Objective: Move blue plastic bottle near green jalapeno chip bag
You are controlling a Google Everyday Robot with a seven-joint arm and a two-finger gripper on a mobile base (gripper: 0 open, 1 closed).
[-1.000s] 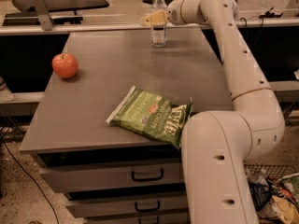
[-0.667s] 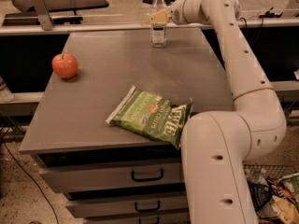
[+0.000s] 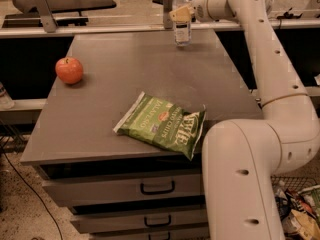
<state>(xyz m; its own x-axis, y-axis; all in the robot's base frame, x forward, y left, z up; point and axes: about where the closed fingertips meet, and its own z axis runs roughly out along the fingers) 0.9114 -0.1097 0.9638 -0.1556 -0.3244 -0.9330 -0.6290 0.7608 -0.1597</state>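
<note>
The blue plastic bottle [image 3: 182, 30], clear with a white cap and a white label, stands upright at the far edge of the grey table [image 3: 125, 84], right of centre. My gripper [image 3: 181, 13] reaches in from the right and is shut on the bottle's upper half; its tan fingers [image 3: 179, 14] are just below the neck. The green jalapeno chip bag [image 3: 162, 124] lies flat near the table's front edge, well in front of the bottle and apart from it.
A red apple [image 3: 69, 70] sits at the table's left side. My white arm [image 3: 260, 59] runs down the table's right edge, and its base [image 3: 240, 184] is just right of the bag. Drawers [image 3: 150, 189] are below the tabletop. A rail [image 3: 100, 30] runs behind the table.
The gripper and the bottle have shifted a little to the right along the table's far edge. The apple and the chip bag have not moved.
</note>
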